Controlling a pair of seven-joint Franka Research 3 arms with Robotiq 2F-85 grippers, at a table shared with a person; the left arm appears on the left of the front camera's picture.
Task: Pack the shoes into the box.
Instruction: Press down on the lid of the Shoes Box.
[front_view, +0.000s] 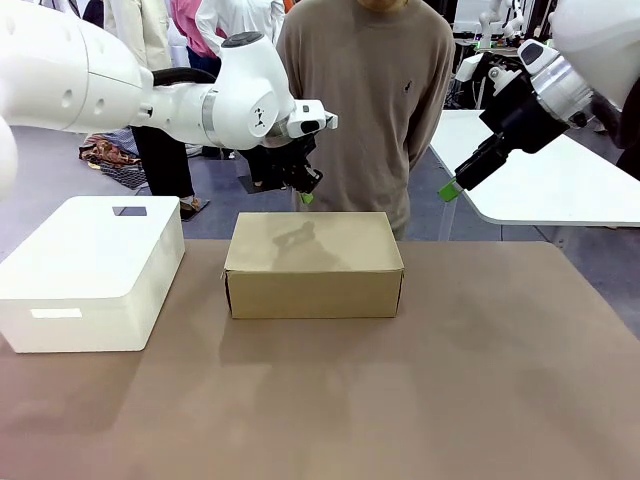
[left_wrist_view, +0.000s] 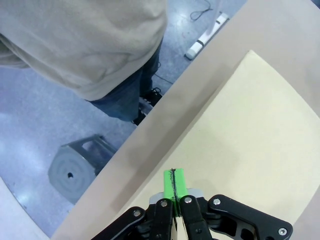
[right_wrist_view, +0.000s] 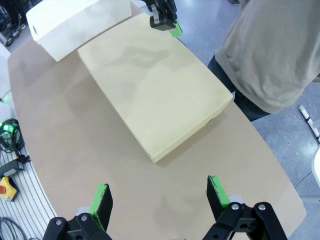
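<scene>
With its flap lid down flat, the box (front_view: 314, 264) sits closed on the brown table (front_view: 400, 400), at the middle of the far half, long side facing the near edge. No shoes visible outside it. Just left of it, apart by a narrow gap: a larger white rounded box (front_view: 90, 272). Above the far edge of the box, hovering clear of the lid: left gripper (front_view: 306, 197), green pads pressed together, holding nothing. Up high to the right, well apart from the box and over the right part of the table: right gripper (front_view: 449, 190), jaws spread wide and empty. Beyond the far edge, directly behind the box: a person (front_view: 365, 90) in a beige sweater, standing.
</scene>
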